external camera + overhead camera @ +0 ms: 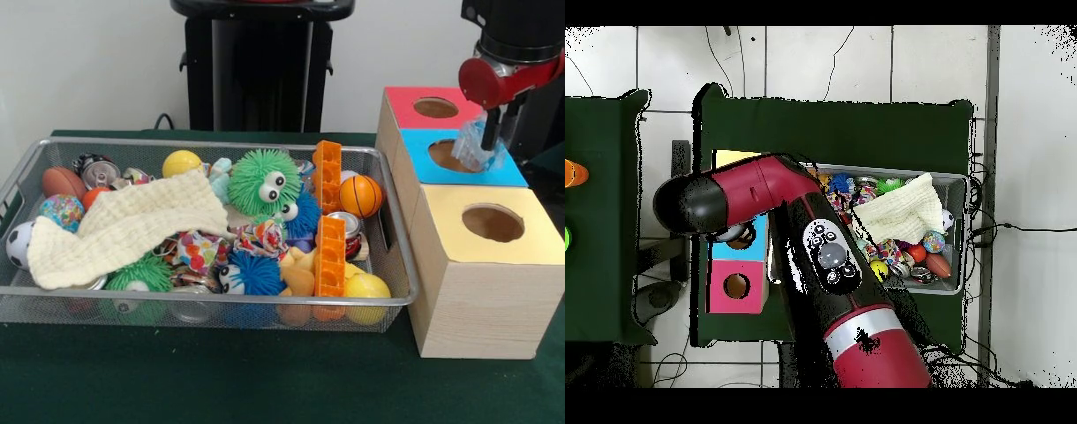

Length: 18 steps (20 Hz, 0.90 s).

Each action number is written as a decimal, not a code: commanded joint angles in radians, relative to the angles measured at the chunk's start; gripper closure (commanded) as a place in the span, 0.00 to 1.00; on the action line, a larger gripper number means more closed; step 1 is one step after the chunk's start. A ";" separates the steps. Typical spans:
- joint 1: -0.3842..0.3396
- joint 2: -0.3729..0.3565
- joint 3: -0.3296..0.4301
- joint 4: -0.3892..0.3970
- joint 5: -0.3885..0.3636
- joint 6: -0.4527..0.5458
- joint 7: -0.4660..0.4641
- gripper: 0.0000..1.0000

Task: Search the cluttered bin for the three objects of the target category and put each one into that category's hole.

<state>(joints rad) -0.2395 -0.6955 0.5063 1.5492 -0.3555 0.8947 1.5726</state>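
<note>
Crowding a wire mesh bin point(26, 181) on a green-covered table point(221, 380), a cream cloth point(124, 225) sprawls over balls, a crushed can point(95, 170), fuzzy googly-eyed toys and two orange blocks point(328, 230), with a small basketball point(360, 195) at the right end; beside the bin stands a wooden box with yellow point(530, 238), blue point(512, 172) and pink point(402, 102) tops, each bearing a hole; the gripper point(481, 146) hangs over the blue hole, pinching a crumpled clear plastic object point(472, 152); a white wall rises behind

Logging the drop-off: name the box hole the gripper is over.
The blue box's hole, the middle one: the gripper hangs over it, not the red or yellow hole.
</note>
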 commanded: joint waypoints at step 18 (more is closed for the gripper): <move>0.024 0.141 -0.103 0.007 -0.039 -0.028 0.094 1.00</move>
<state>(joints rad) -0.2164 -0.6337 0.4593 1.5525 -0.3602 0.8941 1.5726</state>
